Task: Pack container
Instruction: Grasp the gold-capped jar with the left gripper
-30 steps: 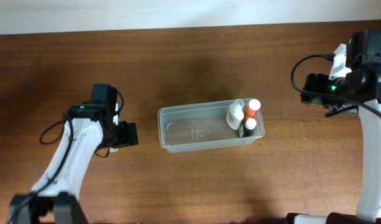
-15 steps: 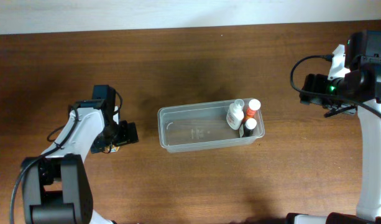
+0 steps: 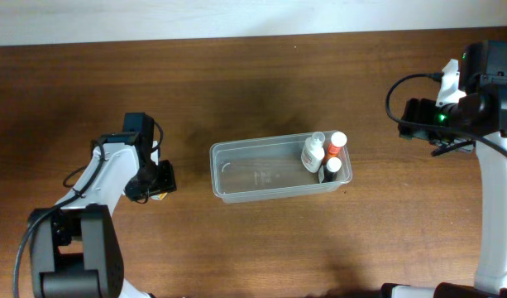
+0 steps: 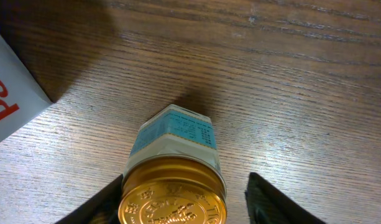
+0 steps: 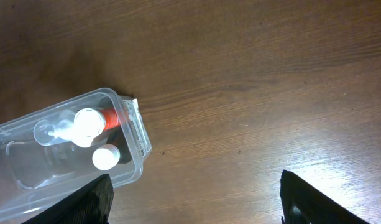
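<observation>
Jar (image 4: 172,163), gold-lidded, sits between the left fingers (image 3: 163,178), which are spread on either side of it and not closed on it. A white card (image 4: 10,84) with red print lies near. The right fingers (image 3: 412,116) gape wide, empty. The container (image 3: 245,175), a clear rimmed tub, sits mid-tabletop (image 3: 236,83), three white-capped bottles (image 3: 313,153) in its right end.

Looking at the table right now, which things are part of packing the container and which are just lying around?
Part of the job: the container; the three small bottles in it; the gold-lidded jar between the fingers of the open left gripper.

Lying about: a white item with red print beside the jar, too cropped to identify.
</observation>
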{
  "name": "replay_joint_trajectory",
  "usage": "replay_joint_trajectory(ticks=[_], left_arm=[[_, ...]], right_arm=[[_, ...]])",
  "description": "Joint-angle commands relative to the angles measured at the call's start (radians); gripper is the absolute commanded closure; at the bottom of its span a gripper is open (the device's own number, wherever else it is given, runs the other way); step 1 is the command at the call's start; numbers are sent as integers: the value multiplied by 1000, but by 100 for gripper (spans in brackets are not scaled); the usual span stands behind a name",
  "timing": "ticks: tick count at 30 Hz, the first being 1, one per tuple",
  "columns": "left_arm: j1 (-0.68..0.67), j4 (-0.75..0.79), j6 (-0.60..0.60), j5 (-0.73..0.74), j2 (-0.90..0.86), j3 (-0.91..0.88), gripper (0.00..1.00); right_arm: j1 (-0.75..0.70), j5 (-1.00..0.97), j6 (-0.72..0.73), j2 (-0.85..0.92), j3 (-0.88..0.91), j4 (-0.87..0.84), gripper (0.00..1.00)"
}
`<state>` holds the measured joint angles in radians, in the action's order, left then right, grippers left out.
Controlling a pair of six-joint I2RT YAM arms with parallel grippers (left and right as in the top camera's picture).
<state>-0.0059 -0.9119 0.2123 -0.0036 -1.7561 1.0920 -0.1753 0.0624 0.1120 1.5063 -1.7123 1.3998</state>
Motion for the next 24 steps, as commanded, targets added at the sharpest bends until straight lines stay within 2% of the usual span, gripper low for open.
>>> replay_joint_trajectory(ticks=[1,18,24], left_arm=[[2,0,-8,0,-12,3,43],[3,45,0,-3,-12,-45,41],[2,45,0,-4,-12,-46,53]], right_arm=[[-2,10,-4,-5,7,0,23],[-2,9,-4,-5,7,3,23],[-2,10,-4,-5,7,3,23]])
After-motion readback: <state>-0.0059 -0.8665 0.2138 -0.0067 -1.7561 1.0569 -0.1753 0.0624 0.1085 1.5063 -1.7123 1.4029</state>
